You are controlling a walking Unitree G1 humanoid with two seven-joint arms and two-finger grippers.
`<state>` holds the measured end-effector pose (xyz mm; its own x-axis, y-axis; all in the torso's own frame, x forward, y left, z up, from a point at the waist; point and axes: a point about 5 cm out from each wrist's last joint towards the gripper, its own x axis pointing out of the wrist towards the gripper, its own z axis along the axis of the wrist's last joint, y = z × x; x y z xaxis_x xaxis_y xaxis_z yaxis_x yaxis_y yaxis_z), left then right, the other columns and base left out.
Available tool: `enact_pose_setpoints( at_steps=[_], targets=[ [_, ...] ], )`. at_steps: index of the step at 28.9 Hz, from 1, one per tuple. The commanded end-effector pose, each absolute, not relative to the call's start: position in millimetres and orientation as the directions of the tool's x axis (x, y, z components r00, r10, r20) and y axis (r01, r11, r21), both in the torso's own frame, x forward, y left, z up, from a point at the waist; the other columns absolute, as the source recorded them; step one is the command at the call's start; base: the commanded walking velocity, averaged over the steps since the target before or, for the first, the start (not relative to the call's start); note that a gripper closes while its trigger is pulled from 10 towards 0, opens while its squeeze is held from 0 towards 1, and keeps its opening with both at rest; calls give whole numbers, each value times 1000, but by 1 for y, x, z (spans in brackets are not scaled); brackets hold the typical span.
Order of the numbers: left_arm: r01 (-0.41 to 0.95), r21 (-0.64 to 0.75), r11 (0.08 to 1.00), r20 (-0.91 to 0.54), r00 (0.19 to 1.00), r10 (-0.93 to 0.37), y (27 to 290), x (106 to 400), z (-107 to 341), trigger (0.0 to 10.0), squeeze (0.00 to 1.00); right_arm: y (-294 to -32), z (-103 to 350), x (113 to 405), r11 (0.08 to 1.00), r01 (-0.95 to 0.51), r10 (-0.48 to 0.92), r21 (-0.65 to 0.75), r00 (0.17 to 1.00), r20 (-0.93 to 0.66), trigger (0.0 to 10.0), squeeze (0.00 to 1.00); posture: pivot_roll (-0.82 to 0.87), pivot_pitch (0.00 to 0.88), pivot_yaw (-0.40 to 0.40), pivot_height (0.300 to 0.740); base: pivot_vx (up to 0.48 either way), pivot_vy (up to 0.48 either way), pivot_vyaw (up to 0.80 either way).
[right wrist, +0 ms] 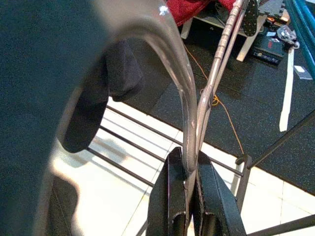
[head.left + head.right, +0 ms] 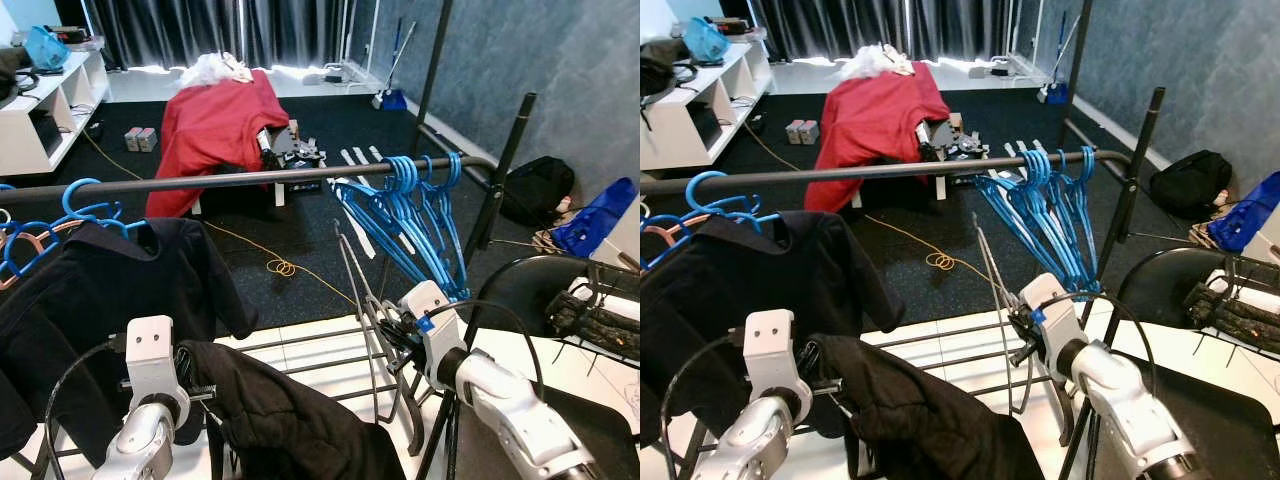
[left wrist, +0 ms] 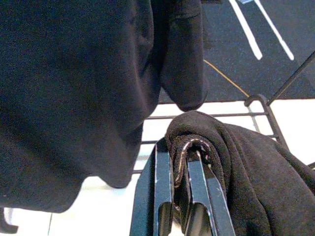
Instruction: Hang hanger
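- a clothes rail (image 2: 250, 178) runs across the room at chest height, with a bunch of blue hangers (image 2: 415, 215) crowded near its right end and a dark shirt (image 2: 110, 290) already hanging toward the left.
- the task's thing, a thin metal hanger (image 2: 365, 300), is below the rail and in front of it, not yet hooked on; its wire rises from the right gripper (image 2: 395, 325) toward the blue bunch.
- the right gripper's jaws are pressed together on the hanger's wire, pinching it between the two black fingers (image 1: 170, 196), as the right wrist view shows plainly.
- the left gripper (image 3: 184, 162) is lower and to the left, its jaws nearly closed and pinching a fold of a black garment (image 2: 280, 410) that drapes down in front of the robot.
- whether that garment is already threaded on the metal hanger cannot be told from here.
- risk, as i judge it: the wire is slim and smooth, so it may twist or slide in the right jaws as the arm lifts, leaving the hook turned away from the rail.
- the hook could also snag in the packed blue hangers if it comes up too far right.
- the cloth held on the left may pull the hanger askew, or slip free and drop to the white floor (image 2: 310, 345).
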<state>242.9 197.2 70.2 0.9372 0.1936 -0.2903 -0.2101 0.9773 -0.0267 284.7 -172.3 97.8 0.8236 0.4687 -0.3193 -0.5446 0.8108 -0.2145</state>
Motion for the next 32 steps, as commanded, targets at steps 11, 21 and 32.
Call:
enact_pose_setpoints(
  at_steps=[11, 21, 32],
  targets=[
    [-141, 59, 988, -215, 965, 150, 189, 250, 87, 10000, 0, -190, 94, 287, 898, -379, 321, -223, 912, -255, 10000, 0, -9, 0, 61, 740, -365, 0, 0],
    [-140, 73, 988, -224, 962, 152, 191, 249, 86, 10000, 0, -192, 87, 285, 904, -361, 297, -228, 915, -272, 10000, 0, 9, 0, 55, 740, -370, 0, 0],
    [-37, -96, 995, -238, 971, 13, 168, 258, 87, 10000, 0, -192, 84, 287, 920, -341, 289, -192, 923, -253, 10000, 0, 3, 0, 58, 740, -89, 0, 139]
  ],
)
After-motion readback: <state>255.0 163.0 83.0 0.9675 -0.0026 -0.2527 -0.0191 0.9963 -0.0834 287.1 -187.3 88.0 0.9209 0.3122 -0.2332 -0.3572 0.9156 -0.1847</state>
